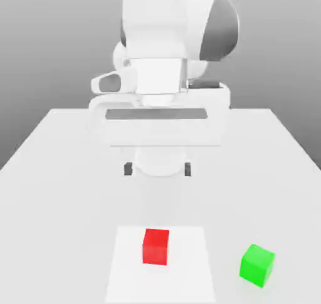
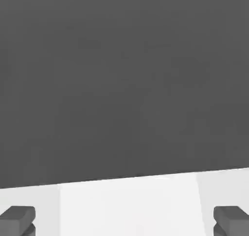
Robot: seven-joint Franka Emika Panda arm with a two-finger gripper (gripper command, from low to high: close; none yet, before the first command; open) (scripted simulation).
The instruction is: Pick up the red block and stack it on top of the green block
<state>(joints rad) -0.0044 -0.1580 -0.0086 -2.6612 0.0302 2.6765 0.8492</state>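
- Red block (image 1: 155, 246): sits flat on the table (image 1: 56, 171), upright, on a slightly brighter square patch (image 1: 188, 271) of the tabletop, roughly at the patch's middle.
- Nothing touching the red block; all visible faces bare, top face free.
- Green block (image 1: 257, 265): to the exterior view's right of the red block and slightly nearer the camera, well apart from it, just off the brighter patch's edge, resting on the table and turned a little so one corner points toward the camera.
- Nothing on top of the green block; open tabletop between the two cubes.
- Gripper (image 1: 157, 168): behind the red block in the exterior view, farther from the camera and up off the table, roughly in line with it, holding nothing.
- Fingers (image 1: 128, 168) spread wide, one dark tip at each side of the hand; in the hand view the same two tips (image 2: 18, 218) sit at opposite edges with bare table between them.
- Arm (image 1: 169, 39): white, bulky, with a dark grey joint cover, rising behind the gripper and beyond the red block.
- Nothing standing between gripper and red block; only bare white table there.
- Hand view: pale table surface near the tips, the brighter patch (image 2: 129, 206) running between them, a plain dark grey backdrop (image 2: 121, 74) beyond the table's far edge.
- Backdrop (image 1: 50, 39) in the exterior view: plain grey behind the arm.
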